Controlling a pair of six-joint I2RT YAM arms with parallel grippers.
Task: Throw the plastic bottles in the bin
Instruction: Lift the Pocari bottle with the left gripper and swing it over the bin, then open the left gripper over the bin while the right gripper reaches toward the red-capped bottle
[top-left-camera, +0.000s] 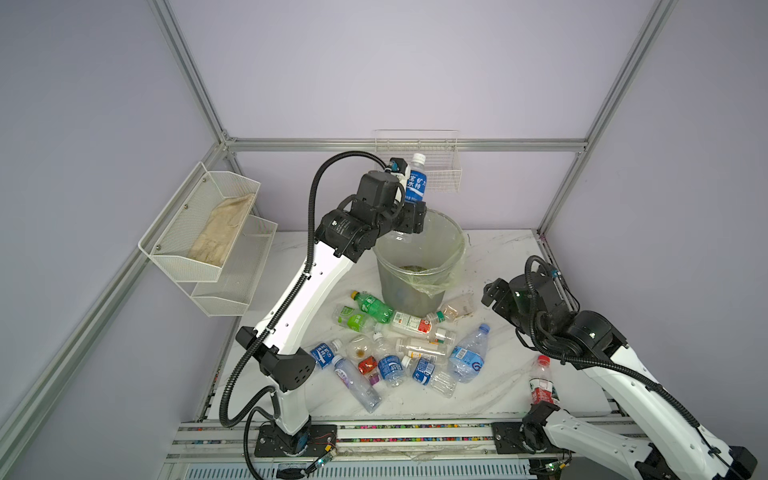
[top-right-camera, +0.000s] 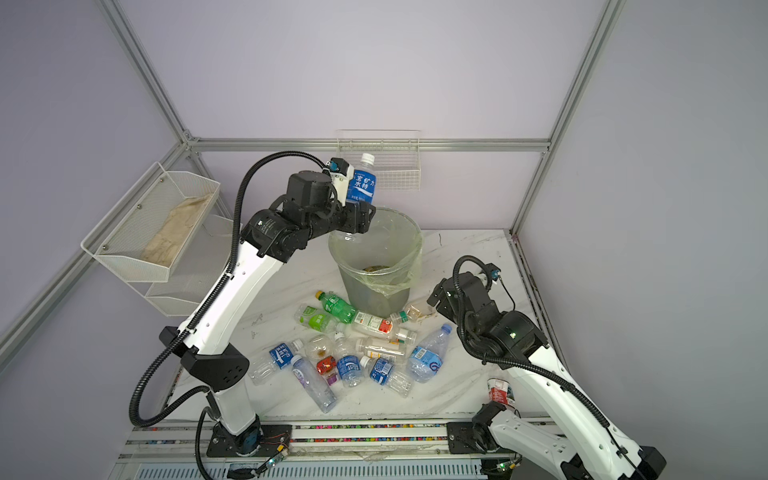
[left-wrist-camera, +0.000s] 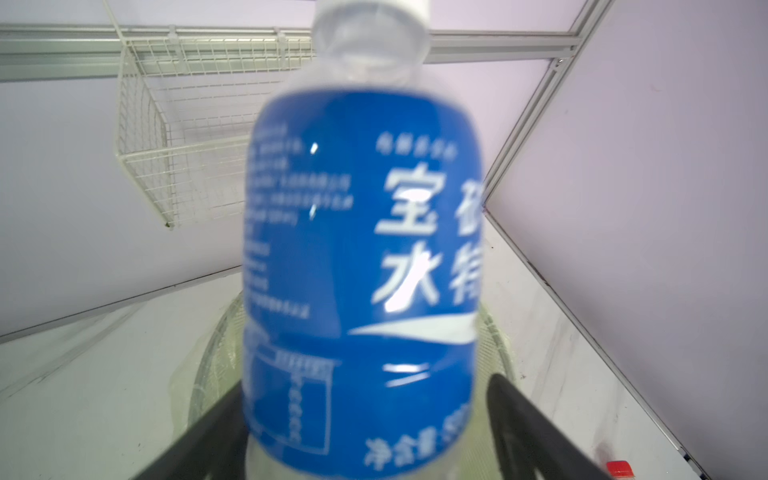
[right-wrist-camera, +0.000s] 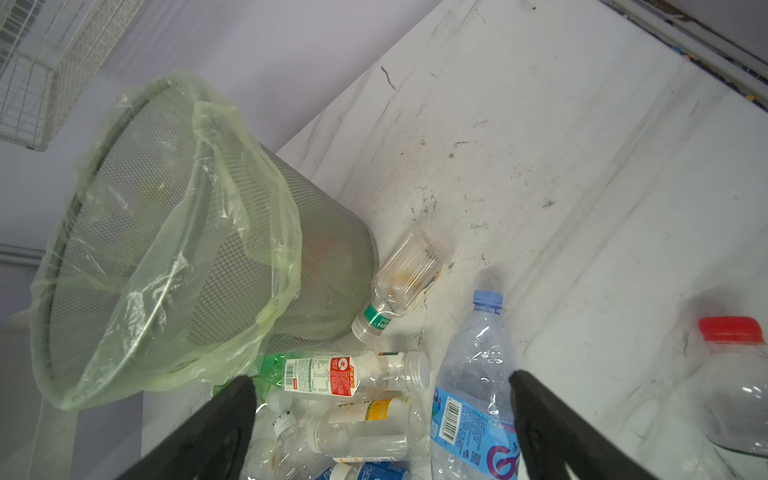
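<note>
From where I stood, the left gripper (top-left-camera: 415, 218) hung over the left side of the mouth of the bin (top-left-camera: 395, 286). A blue-labelled bottle (top-left-camera: 417, 179) with a white cap stood upright between its fingers, its clear base dipping just inside the rim. In the left wrist view that bottle filled the frame and looked blurred. The dark fingers (left-wrist-camera: 523, 419) were spread wide, and on one side a gap showed between finger and label, so the jaws looked open rather than pinching it. Whether the other finger touched the bottle I could not tell. The bin, grey mesh with a pale-green liner folded over its edge, sat toward the back of the white marbled table (top-left-camera: 503, 386), with something brownish at its bottom. The other plastic bottles (top-left-camera: 415, 324) lay in a heap on the table just in front of the bin. A green bottle (top-left-camera: 372, 306) lay near its foot, a large crumpled clear bottle with a blue cap (top-left-camera: 468, 353) on the heap's right, and several blue-labelled ones nearer the front edge. A red-capped bottle (top-left-camera: 541, 380) stood apart, beside the right arm's base. The right gripper (top-left-camera: 490, 295) hovered above the table to the right of the bin, fingers wide apart, holding nothing. A white wire basket (top-left-camera: 432, 166) hung on the back wall, and tiered mesh baskets (top-left-camera: 208, 232) on the left wall.
</note>
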